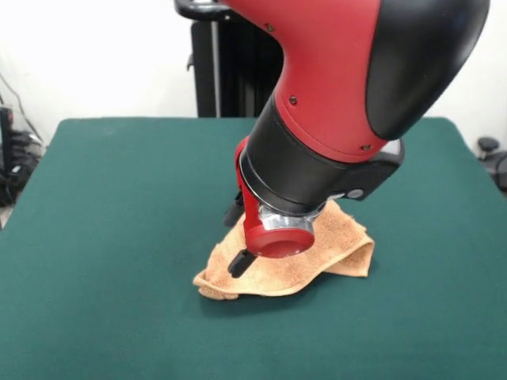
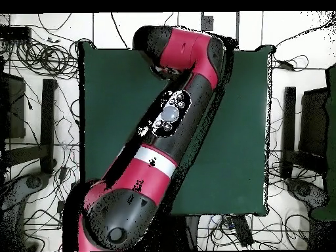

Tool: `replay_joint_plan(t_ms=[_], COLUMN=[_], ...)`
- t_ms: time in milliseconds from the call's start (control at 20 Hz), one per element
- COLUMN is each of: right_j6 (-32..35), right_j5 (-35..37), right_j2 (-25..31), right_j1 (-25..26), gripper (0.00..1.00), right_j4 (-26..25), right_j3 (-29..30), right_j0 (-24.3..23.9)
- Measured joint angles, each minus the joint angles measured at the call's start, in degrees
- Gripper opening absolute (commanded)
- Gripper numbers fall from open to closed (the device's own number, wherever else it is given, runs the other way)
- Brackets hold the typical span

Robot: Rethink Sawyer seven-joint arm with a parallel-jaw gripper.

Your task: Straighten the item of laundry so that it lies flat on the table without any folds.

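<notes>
The orange-tan towel (image 1: 329, 253) lies crumpled near the middle of the dark green table (image 1: 103, 237). Its right side is folded over and its front left corner is rolled under. My gripper (image 1: 238, 237) hangs below the red and black arm, open well above the towel's left part, and the wrist hides much of it. It does not hold the cloth. In the overhead view the arm (image 2: 170, 125) reaches across the table (image 2: 243, 131) and hides both the towel and the gripper.
The black pedestal (image 1: 214, 63) stands at the table's far edge. Cables and stands (image 2: 39, 98) lie on the floor round the table in the overhead view.
</notes>
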Motion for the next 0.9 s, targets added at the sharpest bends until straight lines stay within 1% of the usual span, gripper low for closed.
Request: replay_joint_plan(t_ms=[250,550,900], right_j6=[0.0,0.0,0.0], right_j5=[-1.9,-4.5,-5.2], right_j2=[0.0,0.0,-0.6], right_j1=[0.2,1.6,6.4], gripper=[1.00,1.00,1.00], right_j4=[-3.1,-3.8,-2.8], right_j3=[-0.9,-3.2,-12.0], right_j0=[0.6,0.2,-4.2])
